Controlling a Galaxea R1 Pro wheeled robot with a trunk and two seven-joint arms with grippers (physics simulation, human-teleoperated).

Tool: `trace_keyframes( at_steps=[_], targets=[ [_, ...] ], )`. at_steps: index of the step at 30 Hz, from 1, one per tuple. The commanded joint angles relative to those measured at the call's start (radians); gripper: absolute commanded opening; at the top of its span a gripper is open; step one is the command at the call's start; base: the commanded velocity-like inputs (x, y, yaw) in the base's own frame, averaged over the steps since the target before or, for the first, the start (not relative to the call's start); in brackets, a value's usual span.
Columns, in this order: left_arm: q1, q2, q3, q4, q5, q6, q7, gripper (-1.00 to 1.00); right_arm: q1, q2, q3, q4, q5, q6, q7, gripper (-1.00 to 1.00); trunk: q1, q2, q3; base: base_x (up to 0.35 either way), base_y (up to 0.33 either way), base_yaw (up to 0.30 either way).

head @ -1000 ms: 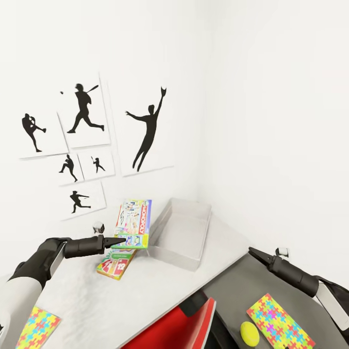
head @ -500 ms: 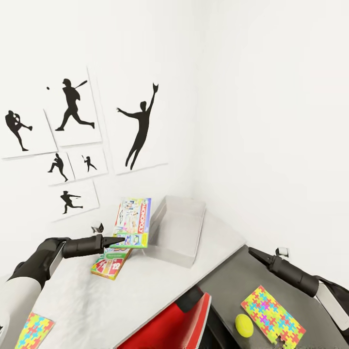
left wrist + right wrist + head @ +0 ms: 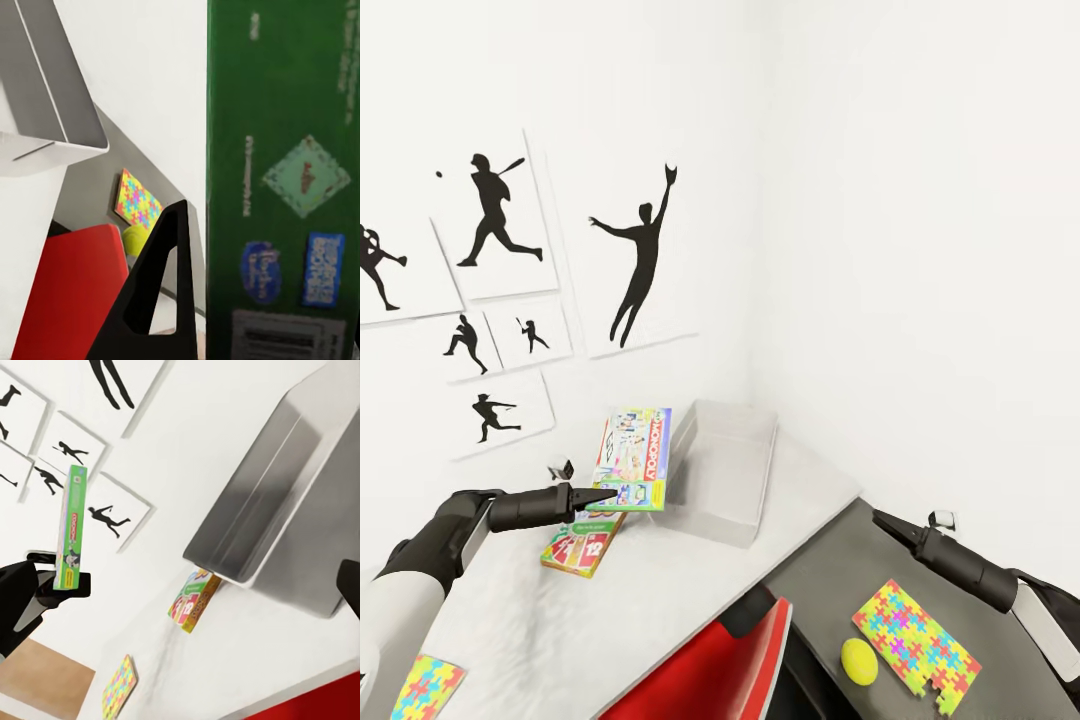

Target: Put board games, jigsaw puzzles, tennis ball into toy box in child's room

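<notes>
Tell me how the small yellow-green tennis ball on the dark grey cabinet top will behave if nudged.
The small yellow-green tennis ball is round and lies free on the flat dark grey cabinet top, so it would probably roll. With the multicoloured jigsaw puzzle slab beside it, it may bump that. It looks light for its size.

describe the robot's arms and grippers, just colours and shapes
Both arms have white shells near the body, then black rounded joints and dark grey cylindrical forearms. The left gripper and right gripper each taper to thin, pointed black fingers; in the left wrist view a finger is a flat triangular blade with a long cut-out. A small white-and-black block sits by the right wrist. No cables or markings show.
</notes>
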Motion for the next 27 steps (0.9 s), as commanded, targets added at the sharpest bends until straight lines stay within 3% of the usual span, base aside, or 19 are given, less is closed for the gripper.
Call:
trace_keyframes(
  at_steps=[1,12,27],
  targets=[
    [-0.001,0.000,0.000,0.000,0.000,0.010,-0.004,-1.00,-0.001,0.000,0.000,0.000,-0.006,0.009,0.001,1.00,0.001,-0.002,-0.004,0.000,0.005,-0.003],
    [-0.001,0.006,0.001,0.000,0.000,0.010,-0.005,-1.00,-0.001,0.000,0.000,0.000,-0.006,0.008,0.001,1.00,0.001,-0.002,-0.019,0.000,0.001,-0.001],
    [-0.001,0.006,0.001,-0.002,0.000,0.013,-0.007,-1.00,-0.001,0.000,0.000,0.002,-0.005,0.007,-0.002,1.00,0.001,-0.002,-0.021,0.000,0.000,0.000]
  ],
)
